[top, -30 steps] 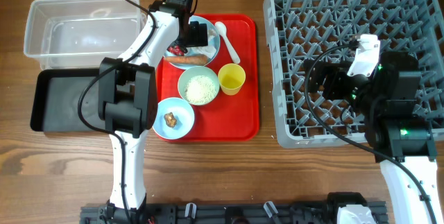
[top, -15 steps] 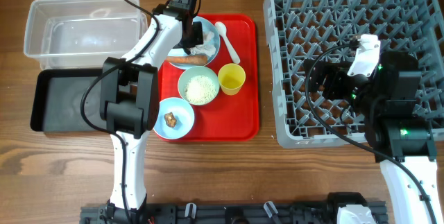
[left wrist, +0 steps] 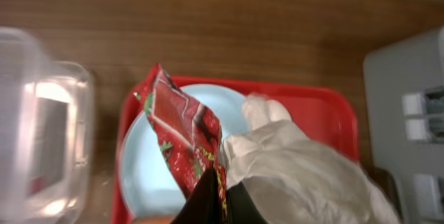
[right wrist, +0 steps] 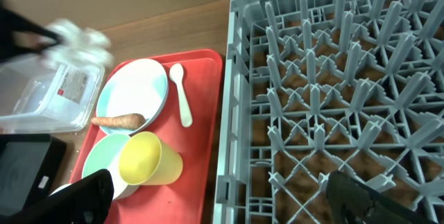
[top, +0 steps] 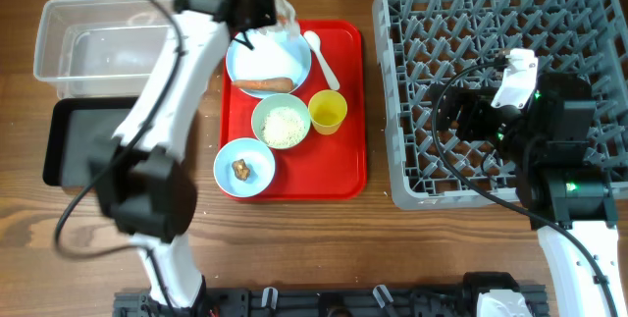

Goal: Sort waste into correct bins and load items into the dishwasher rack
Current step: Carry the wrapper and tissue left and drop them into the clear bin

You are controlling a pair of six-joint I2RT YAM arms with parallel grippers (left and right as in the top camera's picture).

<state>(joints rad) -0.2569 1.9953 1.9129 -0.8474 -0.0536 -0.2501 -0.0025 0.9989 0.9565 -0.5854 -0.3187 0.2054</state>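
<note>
My left gripper (left wrist: 223, 195) is shut on the red foil wrapper (left wrist: 182, 132) and the crumpled white paper (left wrist: 298, 172). It holds both in the air above the pale blue plate (top: 270, 60). From overhead the paper (top: 286, 13) hangs over the tray's back edge. The carrot-like stick (top: 267, 84) still lies on the plate. The green bowl (top: 282, 121) holds rice, and the blue bowl (top: 245, 168) holds a brown lump. The yellow cup (top: 328, 111) and white spoon (top: 322, 57) are on the red tray. My right gripper (right wrist: 225, 207) is open over the dishwasher rack.
The clear tub (top: 108, 47) stands at the back left, with the black tray (top: 83, 140) in front of it. Both are left of the red serving tray (top: 343, 165). Bare wood separates the serving tray from the rack.
My left gripper shut on the wrapper and paper on the plate, then lifted them up and toward the back. The right arm has not moved.
</note>
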